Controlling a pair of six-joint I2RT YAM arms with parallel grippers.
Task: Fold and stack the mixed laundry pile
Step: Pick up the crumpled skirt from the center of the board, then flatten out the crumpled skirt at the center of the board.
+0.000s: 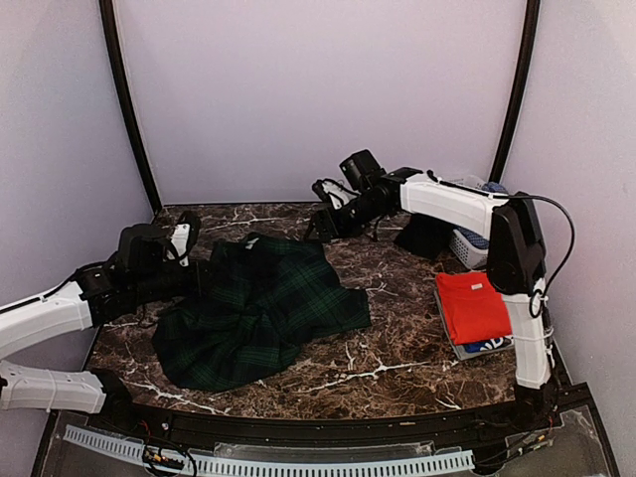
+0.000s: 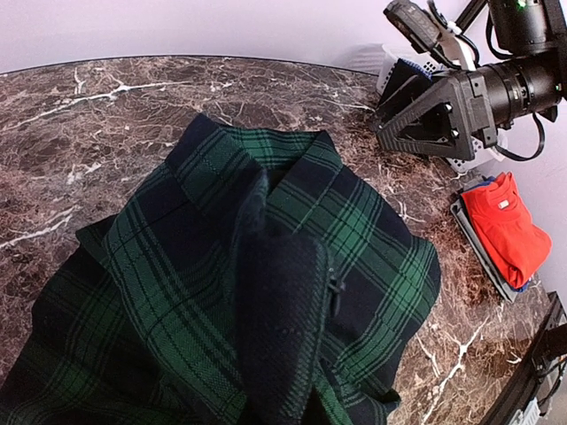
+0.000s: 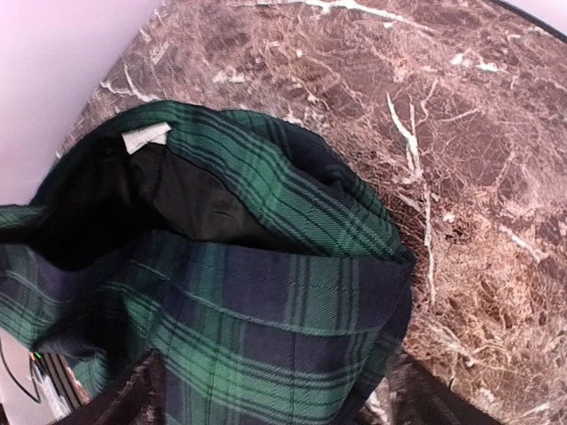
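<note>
Three pale lilac walls (image 1: 318, 89) closed in a brown marble table (image 1: 397, 288). At right a grey tray (image 1: 459, 350) carried a red T-shirt (image 1: 472, 303) over a blue shirt (image 1: 492, 345); a white basket (image 1: 465, 252) at upper right held blue cloth (image 1: 479, 238). The tartan skirt (image 1: 258, 308) lay crumpled centre-left. The left gripper (image 1: 191, 260) was clamped on its left edge; the right gripper (image 1: 326, 214) hovered at its upper edge, jaws wide.

I cannot read any text here. Inside the waistband of the tartan skirt (image 3: 252, 341) there is a small white label (image 3: 146, 137), but its print is too faint to read. The red T-shirt (image 2: 509, 239) has a tiny white tag (image 2: 502, 205) at the neck, also not readable.
</note>
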